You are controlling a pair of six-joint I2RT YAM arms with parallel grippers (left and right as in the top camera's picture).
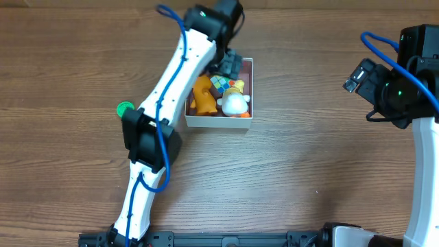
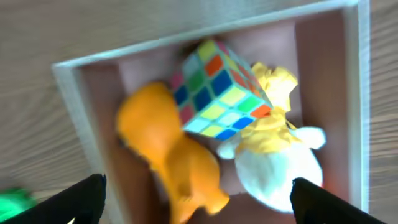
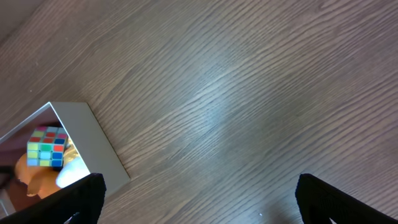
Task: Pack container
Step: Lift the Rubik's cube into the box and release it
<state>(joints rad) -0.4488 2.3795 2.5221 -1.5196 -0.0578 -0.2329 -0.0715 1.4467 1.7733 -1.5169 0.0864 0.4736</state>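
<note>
The container (image 1: 218,121) is a shallow white-walled box with a pinkish-brown inside, at the table's upper middle. In it lie an orange toy (image 1: 202,95), a colourful puzzle cube (image 1: 221,84) and a white and yellow plush toy (image 1: 234,101). The left wrist view shows the same: the container's wall (image 2: 74,87), the orange toy (image 2: 174,155), the cube (image 2: 214,87) and the plush (image 2: 273,155). My left gripper (image 2: 198,202) hangs open and empty over the box; in the overhead view it (image 1: 228,65) is at the box's far edge. My right gripper (image 3: 199,202) is open and empty over bare wood at the far right.
A small green object (image 1: 125,108) lies on the table left of the box, beside my left arm. The box also shows at the left edge of the right wrist view (image 3: 93,137). The wooden table (image 1: 309,171) stretches between the box and the right arm.
</note>
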